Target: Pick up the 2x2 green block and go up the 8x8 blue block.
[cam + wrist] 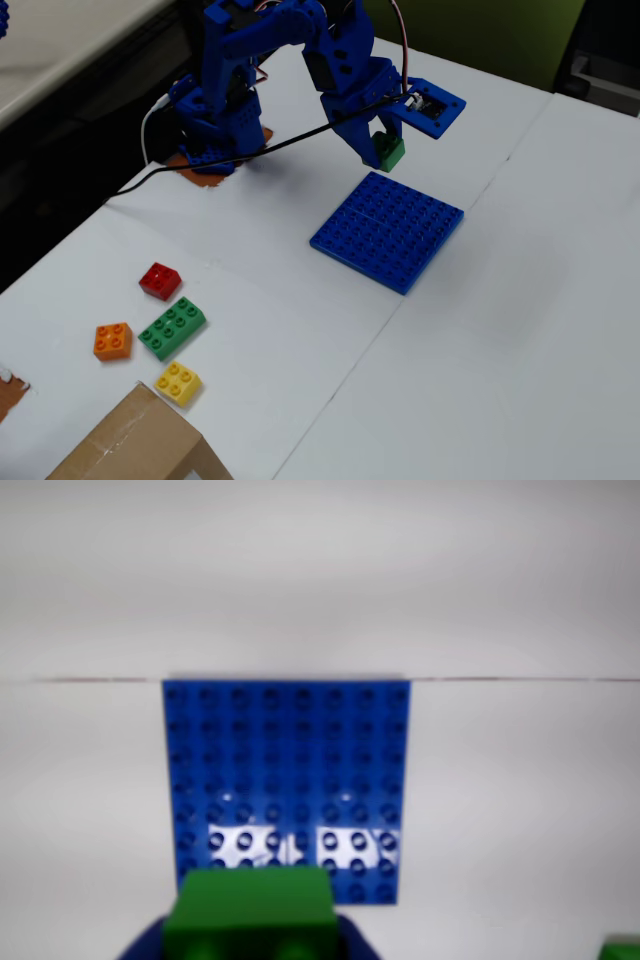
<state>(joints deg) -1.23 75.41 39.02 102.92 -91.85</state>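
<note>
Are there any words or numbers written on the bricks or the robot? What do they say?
No words or numbers can be read anywhere.
Blue baseplate: only studs, with white glare in the wrist view.
Small green brick in the gripper: no writing shows.
Red brick, orange brick, long green brick, yellow brick: any stud marks are too small to read.
Cardboard box: plain.

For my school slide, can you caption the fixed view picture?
Blue arm's gripper holds the 2x2 green block above the 8x8 blue block.

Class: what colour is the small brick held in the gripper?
Green; the small brick shows best in the wrist view.
</note>
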